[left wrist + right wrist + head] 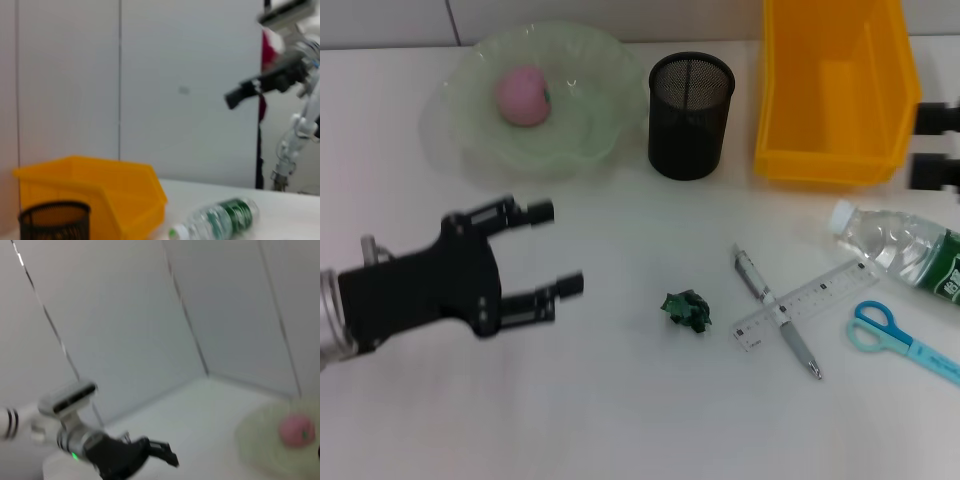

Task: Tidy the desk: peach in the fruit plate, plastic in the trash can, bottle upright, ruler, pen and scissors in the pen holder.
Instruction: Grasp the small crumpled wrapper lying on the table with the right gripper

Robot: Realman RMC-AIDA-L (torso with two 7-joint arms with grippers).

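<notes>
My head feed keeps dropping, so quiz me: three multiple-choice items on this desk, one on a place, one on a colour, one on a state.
1. Where is the peach?
A. in the fruit plate
B. in the bin
C. beside the pen

2. What colour is the crumpled plastic?
A. red
B. green
C. white

3. How is the bottle?
A. upright
B. in the pen holder
C. lying on its side

Answers:
1 A: the peach sits in the fruit plate.
2 B: the plastic is green.
3 C: the bottle lies flat beside the scissors.

No legible text; bottle [905,253] label, ruler [807,305] marks unreadable.
</notes>
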